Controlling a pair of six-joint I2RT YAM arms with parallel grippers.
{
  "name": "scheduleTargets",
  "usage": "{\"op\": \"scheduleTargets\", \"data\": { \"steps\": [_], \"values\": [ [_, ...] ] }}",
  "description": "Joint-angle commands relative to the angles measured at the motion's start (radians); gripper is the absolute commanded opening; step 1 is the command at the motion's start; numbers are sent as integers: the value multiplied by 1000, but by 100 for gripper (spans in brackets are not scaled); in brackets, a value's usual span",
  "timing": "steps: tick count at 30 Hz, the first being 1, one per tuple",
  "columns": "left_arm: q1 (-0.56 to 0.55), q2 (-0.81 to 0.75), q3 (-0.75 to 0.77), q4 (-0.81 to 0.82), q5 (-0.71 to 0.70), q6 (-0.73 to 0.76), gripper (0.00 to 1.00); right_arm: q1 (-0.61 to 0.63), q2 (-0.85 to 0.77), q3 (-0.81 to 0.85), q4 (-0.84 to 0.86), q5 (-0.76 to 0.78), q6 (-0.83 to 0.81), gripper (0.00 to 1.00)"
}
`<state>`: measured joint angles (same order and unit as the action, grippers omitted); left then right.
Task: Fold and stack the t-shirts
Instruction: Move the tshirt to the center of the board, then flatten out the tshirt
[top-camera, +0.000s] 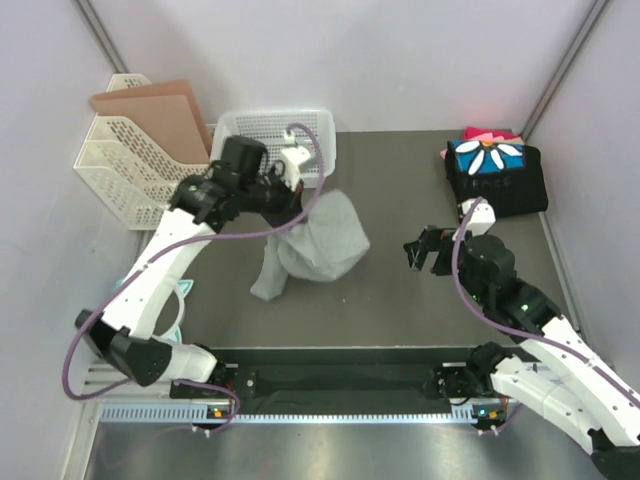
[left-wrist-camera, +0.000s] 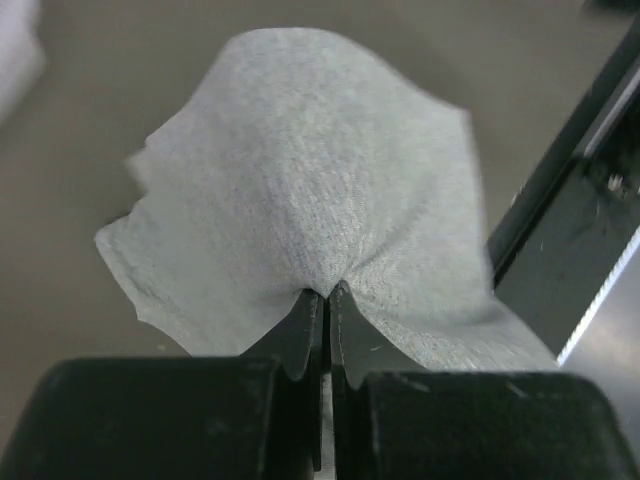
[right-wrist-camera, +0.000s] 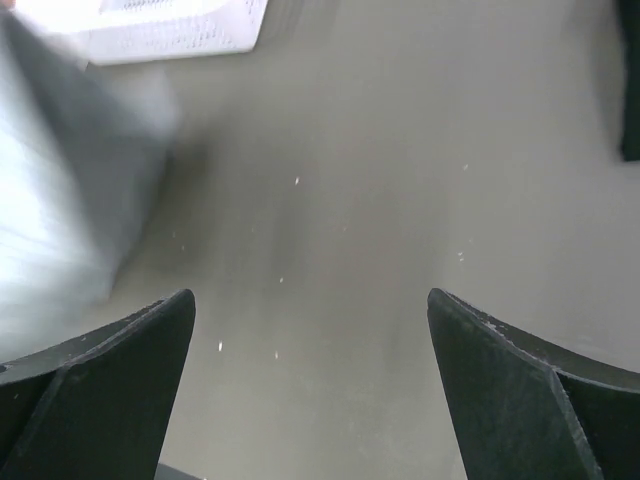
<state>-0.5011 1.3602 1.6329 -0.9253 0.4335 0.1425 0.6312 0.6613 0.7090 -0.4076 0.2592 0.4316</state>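
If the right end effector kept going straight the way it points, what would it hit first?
Probably the bare grey table top; the open right end effector aims at it, and the light-grey cloth t-shirt hangs off to its side.

The grey t-shirt (right-wrist-camera: 60, 200) is blurred, cut off at left.
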Motion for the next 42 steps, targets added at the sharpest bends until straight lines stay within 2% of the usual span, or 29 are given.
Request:
{"op": "scheduleTargets", "data": {
  "steps": [1, 4, 9, 11, 12, 14, 15, 16, 20, 22, 24, 27, 29, 35, 42],
  "values": [
    [-43, 39, -178, -47, 31, 69, 0, 4, -66, 63, -33, 83, 21, 100],
    [-80, 88, -264, -1, 27, 60, 0, 2, -72, 64, -48, 80, 30, 100],
    [-114, 201, -223, 49, 42, 36, 30, 4, -32, 44, -42, -14, 27, 100],
    [-119, 237, -176, 57, 47, 22, 62, 4, 6, 27, -17, -105, 24, 100],
    [-119, 247, -113, 49, 39, 20, 69, 5, 17, 11, -5, -139, 22, 99],
    [-116, 269, -32, -8, -14, 20, 77, 12, 58, -9, 23, -245, 9, 99],
    [-103, 266, 17, -12, -24, 16, 84, 15, 75, -14, 30, -279, 1, 98],
    [-67, 242, 27, -9, -25, 9, 87, 18, 102, -16, 42, -341, -22, 98],
    [73, 110, -94, 84, -55, 14, 91, 64, 167, -20, 67, -440, -57, 98],
    [133, 62, -235, 117, -100, 55, 89, 90, 214, -22, 87, -449, -60, 98],
    [139, 54, -379, 124, -177, 78, 88, 133, 266, -22, 107, -420, -50, 98],
    [139, 68, -538, 163, -188, 95, 86, 163, 308, -16, 131, -402, -37, 97],
    [139, 95, -577, 221, -199, 88, 86, 180, 314, -6, 139, -402, -30, 97],
    [156, 263, -536, 316, -254, 91, 84, 219, 282, 18, 107, -365, -17, 97],
    [243, 379, -398, 349, -216, 63, 82, 231, 250, 3, 87, -357, 4, 96]
  ]
}}
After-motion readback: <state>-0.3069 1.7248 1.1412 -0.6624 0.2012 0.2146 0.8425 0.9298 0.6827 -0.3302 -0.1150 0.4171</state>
